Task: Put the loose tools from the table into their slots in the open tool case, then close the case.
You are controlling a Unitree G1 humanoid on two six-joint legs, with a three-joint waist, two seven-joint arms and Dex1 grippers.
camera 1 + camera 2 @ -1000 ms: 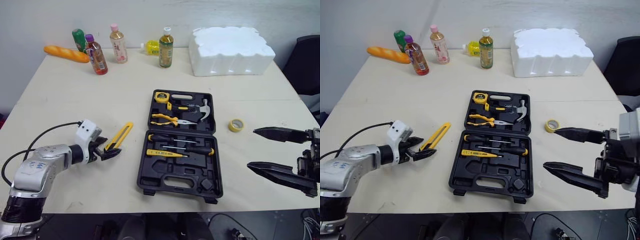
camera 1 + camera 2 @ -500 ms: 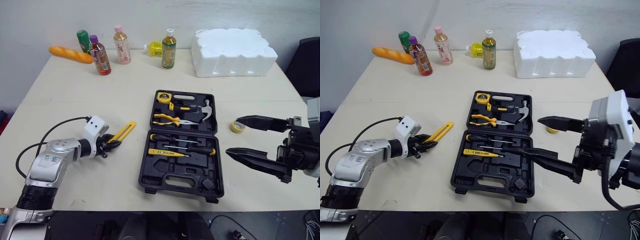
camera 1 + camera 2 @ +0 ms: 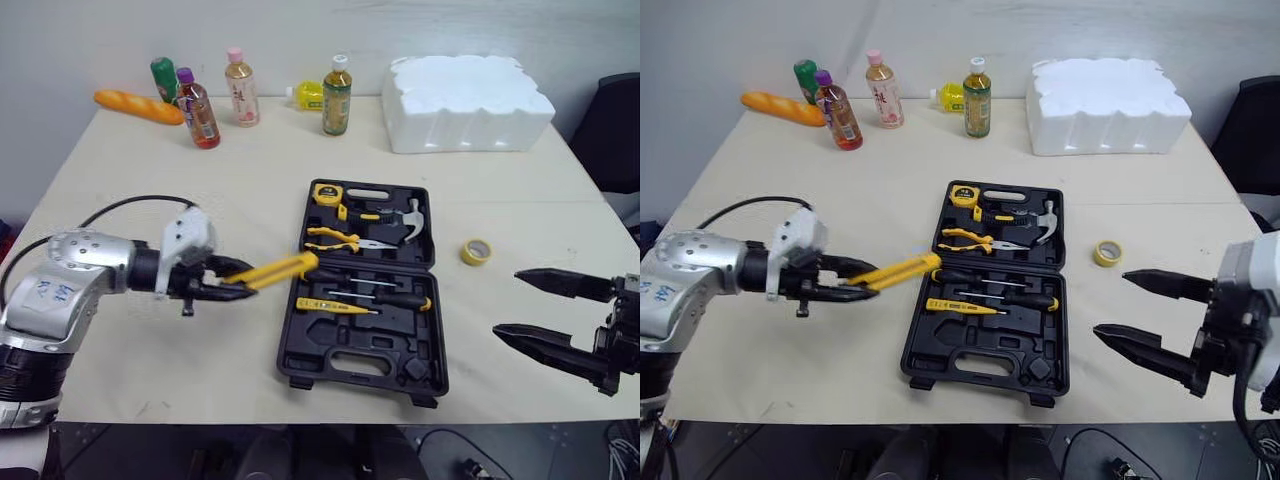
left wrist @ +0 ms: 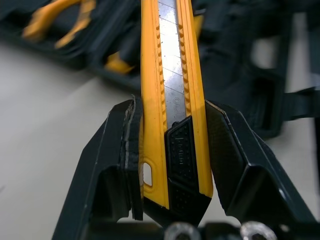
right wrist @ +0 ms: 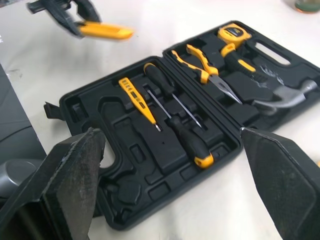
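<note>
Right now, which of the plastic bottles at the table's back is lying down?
The small yellow plastic bottle, on its side beside the tall white-capped bottle; all the others stand upright.

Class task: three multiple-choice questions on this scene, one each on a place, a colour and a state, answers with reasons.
1. Where is the roll of tape? A. On the table, right of the tool case. B. Inside the case. C. On the foam block.
2. What colour is the utility knife? A. Red. B. Yellow. C. Blue.
3. The right hand is: A. Shut on a hammer. B. Shut on tape. C. Open, empty.
Answers: 1A, it lies on tabletop beside the case; 2B, yellow body in the left hand; 3C, fingers apart, nothing between.
</note>
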